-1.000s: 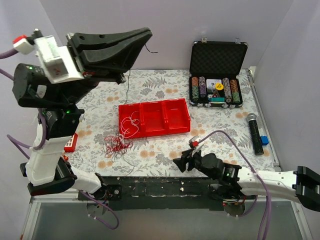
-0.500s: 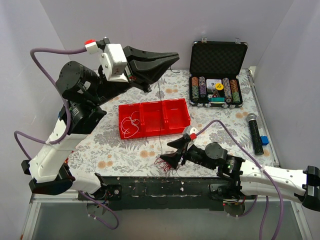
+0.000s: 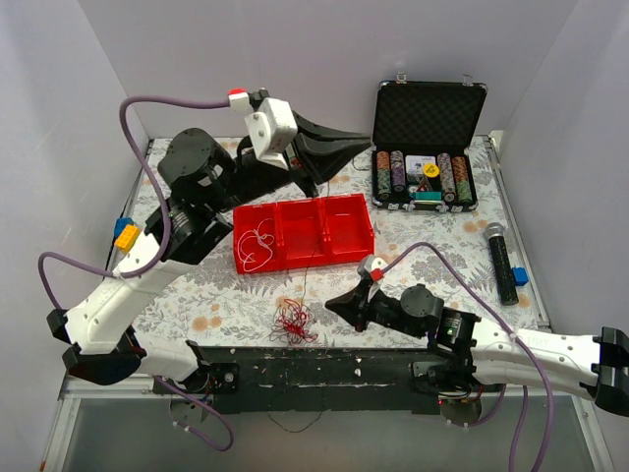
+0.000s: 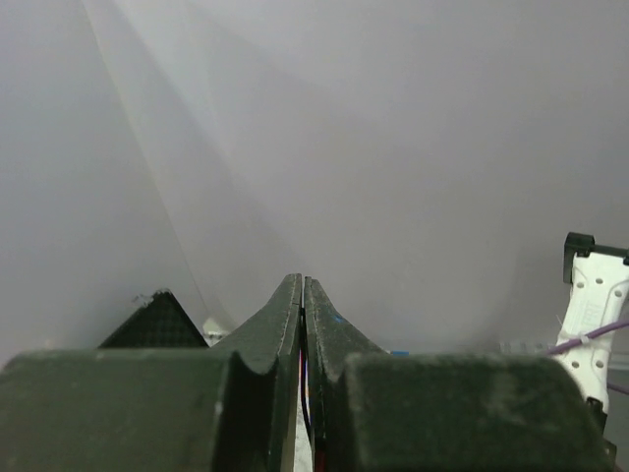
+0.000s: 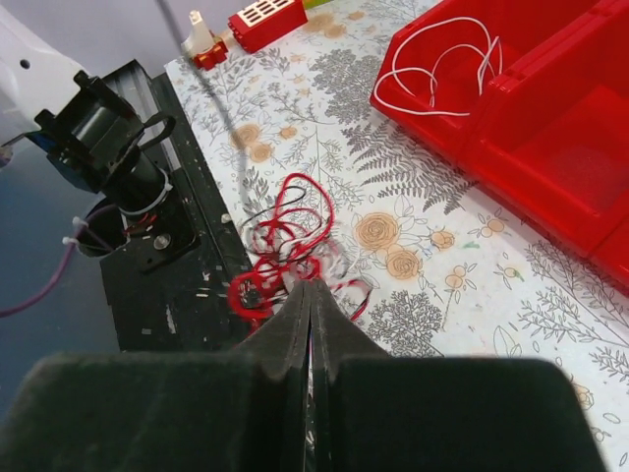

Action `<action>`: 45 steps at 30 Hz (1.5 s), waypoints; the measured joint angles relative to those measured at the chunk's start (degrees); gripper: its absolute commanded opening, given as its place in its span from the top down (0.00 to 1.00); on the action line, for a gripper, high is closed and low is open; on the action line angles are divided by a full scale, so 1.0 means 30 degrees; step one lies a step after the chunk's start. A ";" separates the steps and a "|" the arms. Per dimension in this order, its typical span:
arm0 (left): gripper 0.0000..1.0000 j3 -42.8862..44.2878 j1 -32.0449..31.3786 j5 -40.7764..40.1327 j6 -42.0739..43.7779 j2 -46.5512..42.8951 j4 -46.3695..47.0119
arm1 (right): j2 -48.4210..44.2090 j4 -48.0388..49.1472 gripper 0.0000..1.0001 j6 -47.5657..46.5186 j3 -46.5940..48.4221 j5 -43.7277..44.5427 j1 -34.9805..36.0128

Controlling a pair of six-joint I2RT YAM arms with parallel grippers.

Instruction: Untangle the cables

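Near the middle, the left pincer (image 4: 303, 290) is hanging high over the back of the tabletop (image 3: 432, 246), its jaws pressed together on thin red and dark wires. A black strand (image 5: 201, 79) is running down from it toward the near edge. Below the arm, the red tray (image 3: 305, 262) is holding a loose white cable (image 3: 257, 246) in its left compartment. In front of the tray, the tangle (image 3: 292, 321) of red and black cables is lying on the tabletop, close to the near edge. Just right of it, the right pincer (image 5: 310, 295) is held well above the tabletop, jaws closed to a slit, with its tips clear of the tangle. I cannot tell whether a wire is caught between them.

The step calls for the right side to be pinning the knot while the left is drawing upward slowly, so the strand slides free. A jerk would likely tighten the loops or drag the bundle along.

Farther right, the open chip case (image 3: 428, 147) and the microphone (image 3: 504, 261) are showing no writing I can read.
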 measured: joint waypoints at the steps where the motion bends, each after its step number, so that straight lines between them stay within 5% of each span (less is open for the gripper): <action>1: 0.98 -0.0452 0.0000 -0.0022 -0.0073 -0.0022 0.0058 | -0.0087 -0.0095 0.99 0.0095 -0.0007 0.0182 0.0000; 8: 0.98 -0.3235 0.0000 0.0073 -0.0561 -0.0459 -0.0189 | -0.0335 -0.0889 0.69 0.0342 -0.0386 0.1654 0.0000; 25: 1.00 -0.5705 0.0000 0.1115 -0.0882 -0.2455 -0.0561 | 0.2222 -0.1690 0.66 -0.1421 -0.0255 0.3526 -0.0444; 32: 1.00 -0.6972 0.0000 0.3483 -0.0729 -0.3898 -0.2368 | 0.4838 -0.0831 0.61 -0.2004 0.1421 0.0080 -0.5457; 39: 1.00 -0.8633 0.0000 0.4422 -0.0080 -0.5945 -0.3475 | 0.9158 -0.0663 0.41 -0.2878 0.4852 -0.4991 -0.6360; 45: 1.00 -1.0688 0.0000 0.4663 0.1304 -0.7614 -0.4765 | 1.1533 -0.1151 0.39 -0.3810 0.7344 -0.8087 -0.6615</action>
